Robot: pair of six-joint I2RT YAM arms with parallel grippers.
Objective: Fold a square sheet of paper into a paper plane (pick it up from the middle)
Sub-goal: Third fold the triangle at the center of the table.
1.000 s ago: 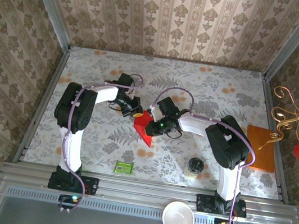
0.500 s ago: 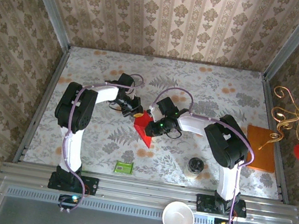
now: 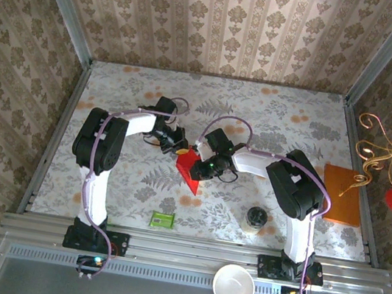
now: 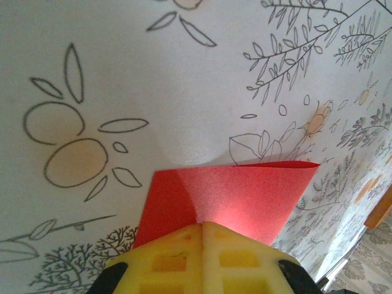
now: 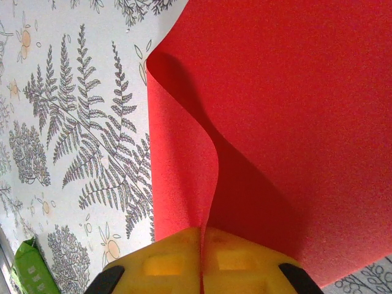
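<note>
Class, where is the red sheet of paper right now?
In the top view the red square sheet of paper is mid-table, touched by the left gripper and pinched by the right gripper, beyond the green packet.

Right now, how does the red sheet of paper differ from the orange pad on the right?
The red sheet of paper is in the middle of the table, touched by the left gripper and pinched by the right gripper; the orange pad lies at the right edge, untouched. The sheet is bent, curling up into the right gripper; the pad lies flat. The sheet is bright red, the pad duller orange. Both are plain-coloured.
</note>
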